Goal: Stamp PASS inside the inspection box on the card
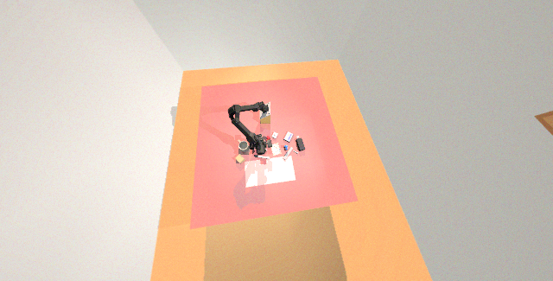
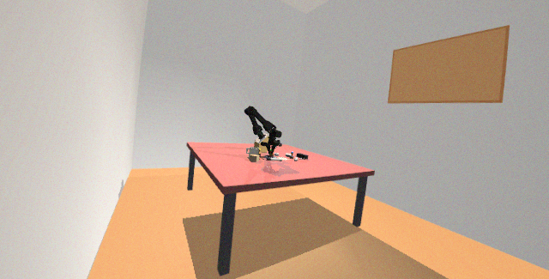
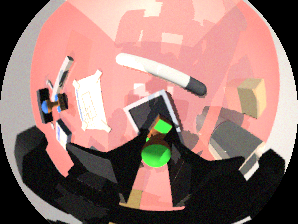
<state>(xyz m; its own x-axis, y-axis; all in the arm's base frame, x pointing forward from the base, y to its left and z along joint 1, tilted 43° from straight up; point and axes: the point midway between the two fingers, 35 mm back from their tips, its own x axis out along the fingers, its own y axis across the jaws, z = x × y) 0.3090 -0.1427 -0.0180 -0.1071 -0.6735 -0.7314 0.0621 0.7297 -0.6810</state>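
No legible text, label, brand, number or sign on anything, the card's marks too small.
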